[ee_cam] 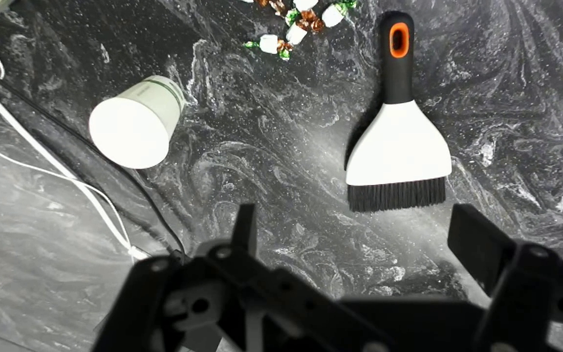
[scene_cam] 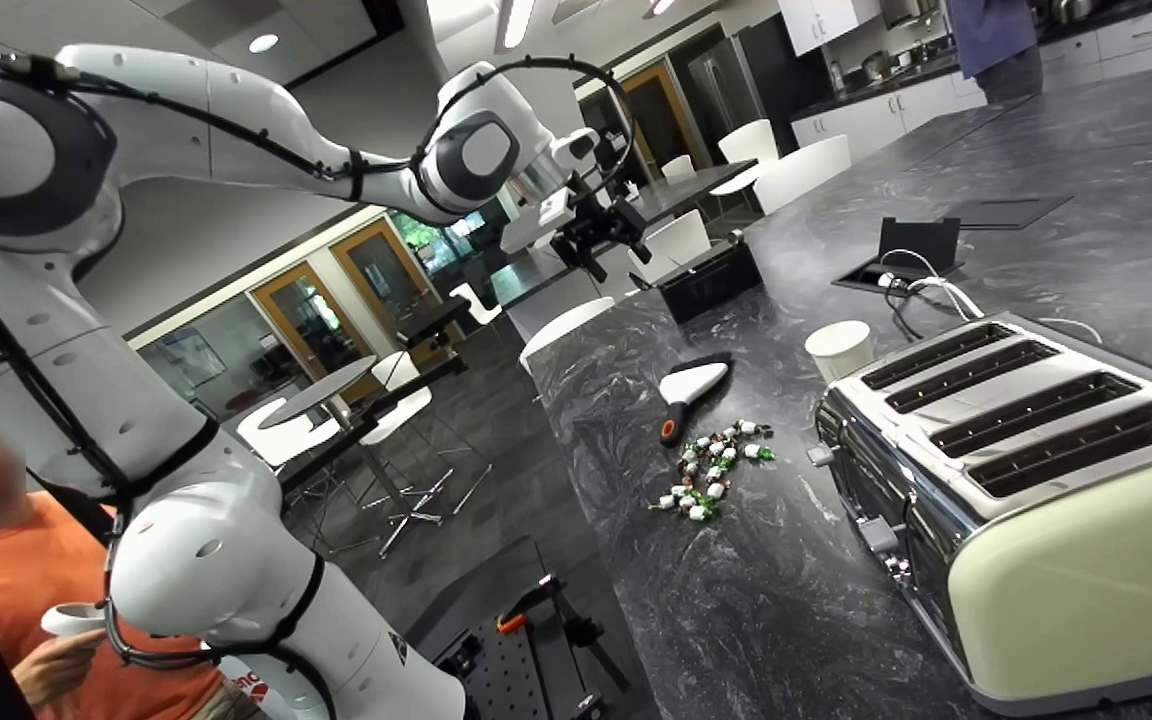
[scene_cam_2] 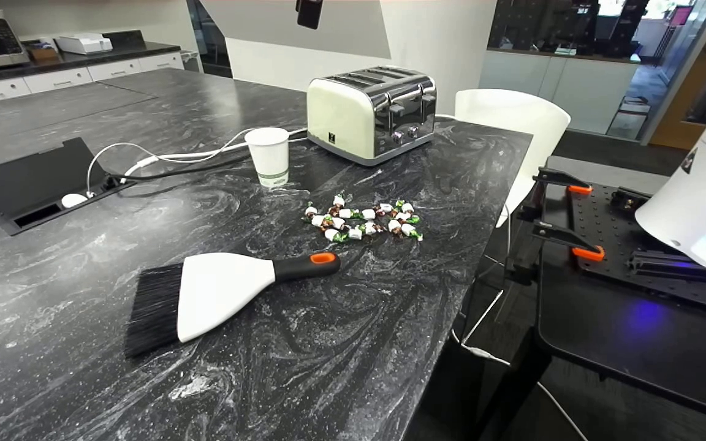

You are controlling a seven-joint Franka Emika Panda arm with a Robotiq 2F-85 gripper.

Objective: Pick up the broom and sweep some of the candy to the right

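Observation:
The broom is a white hand brush with black bristles and a black handle with an orange-rimmed hole. It lies flat on the dark table in both exterior views [scene_cam: 694, 383] [scene_cam_2: 221, 288] and in the wrist view [ee_cam: 399, 144]. The candy, several small white, green and brown wrapped pieces, lies in a loose cluster near the handle [scene_cam: 711, 465] [scene_cam_2: 362, 222]; part of it shows in the wrist view [ee_cam: 297, 33]. My gripper [scene_cam: 620, 258] is high above the table. In the wrist view my gripper [ee_cam: 354, 222] is open and empty, with the bristles beyond its fingertips.
A white paper cup [scene_cam: 839, 348] [scene_cam_2: 269, 156] [ee_cam: 135, 124] stands near the candy. A cream and chrome toaster [scene_cam: 1026, 480] [scene_cam_2: 371, 113] stands beside it. White and black cables [scene_cam_2: 175, 158] run to an open table socket box [scene_cam_2: 40, 177]. The table edge borders the robot's side.

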